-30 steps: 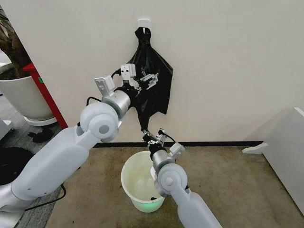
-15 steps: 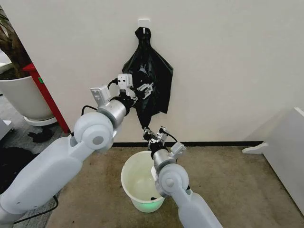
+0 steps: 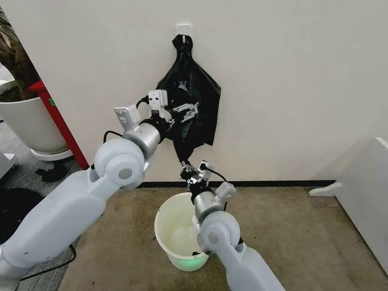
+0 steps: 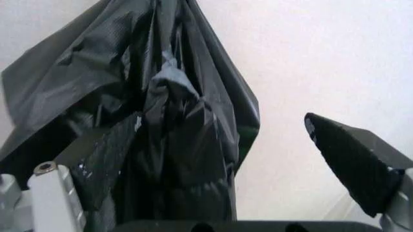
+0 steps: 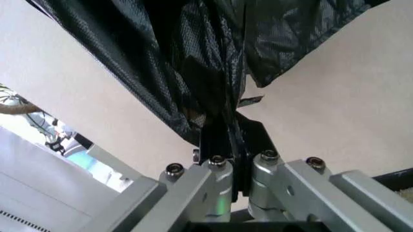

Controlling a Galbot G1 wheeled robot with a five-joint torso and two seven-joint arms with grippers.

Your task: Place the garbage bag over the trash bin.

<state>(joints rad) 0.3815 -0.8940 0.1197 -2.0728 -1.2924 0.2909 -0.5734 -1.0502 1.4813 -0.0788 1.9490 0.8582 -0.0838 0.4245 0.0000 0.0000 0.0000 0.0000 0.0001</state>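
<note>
While hung from a wall hook (image 3: 183,28) above the trash bin (image 3: 171,230), the garbage bag (image 3: 193,100) is pinched at its bottom tip by the right gripper (image 3: 189,172). Left gripper (image 3: 183,111): spread wide at mid-bag. Step: unhooking; next likely needs a firm mid-bag grasp.

Garbage bag (image 3: 189,100) hanging on wall, trash bin (image 3: 173,233) on floor below

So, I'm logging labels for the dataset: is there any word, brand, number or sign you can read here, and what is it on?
There is no text to read.
The garbage bag is plain black, hanging on the wall, the right gripper shut on its lower tip and the left gripper open at its middle.
The trash bin is plain white.
A small green patch on the red panel is too small to read.
</note>
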